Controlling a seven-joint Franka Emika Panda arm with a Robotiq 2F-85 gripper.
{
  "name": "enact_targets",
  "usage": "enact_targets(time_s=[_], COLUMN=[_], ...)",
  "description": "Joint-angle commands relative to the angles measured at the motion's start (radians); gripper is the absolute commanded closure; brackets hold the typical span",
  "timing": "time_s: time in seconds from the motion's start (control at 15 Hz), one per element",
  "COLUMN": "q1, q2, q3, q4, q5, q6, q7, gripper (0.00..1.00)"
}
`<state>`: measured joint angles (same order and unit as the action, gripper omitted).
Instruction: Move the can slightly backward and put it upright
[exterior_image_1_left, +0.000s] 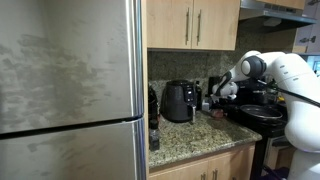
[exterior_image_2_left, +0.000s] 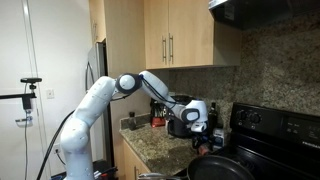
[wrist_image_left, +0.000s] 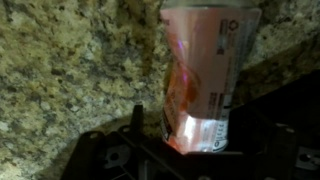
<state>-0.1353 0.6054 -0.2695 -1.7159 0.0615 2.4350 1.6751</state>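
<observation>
The can (wrist_image_left: 205, 70) is pinkish-red with a white label and fills the middle of the wrist view, resting close in front of the camera. It rests on the granite counter (wrist_image_left: 70, 70). The fingers themselves show at the bottom of that view. In both exterior views my gripper (exterior_image_1_left: 214, 94) (exterior_image_2_left: 201, 128) is held above the counter's end, between the black air fryer (exterior_image_1_left: 179, 101) and the stove. It is open. The can is a small reddish spot in the exterior views.
A black frying pan (exterior_image_2_left: 222, 168) sits on the stove (exterior_image_1_left: 262, 118) beside the gripper. The stainless fridge (exterior_image_1_left: 70, 90) stands at the counter's other end. Dark bottles (exterior_image_1_left: 153, 110) stand beside the fridge. Wooden cabinets (exterior_image_1_left: 195, 22) hang above.
</observation>
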Motion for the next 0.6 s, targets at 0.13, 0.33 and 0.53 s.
enact_targets(time_s=[0.13,0.33,0.53], q1=[-0.005,-0.012,-0.007], q2=[0.014,0.013,0.013], q3=[-0.003,0.0,-0.008], q4=[0.007,0.003,0.001], q5=[0.009,0.013,0.004], q6=[0.002,0.002,0.01], q7=[-0.004,-0.014,-0.006], gripper=[0.35,0.58,0.71])
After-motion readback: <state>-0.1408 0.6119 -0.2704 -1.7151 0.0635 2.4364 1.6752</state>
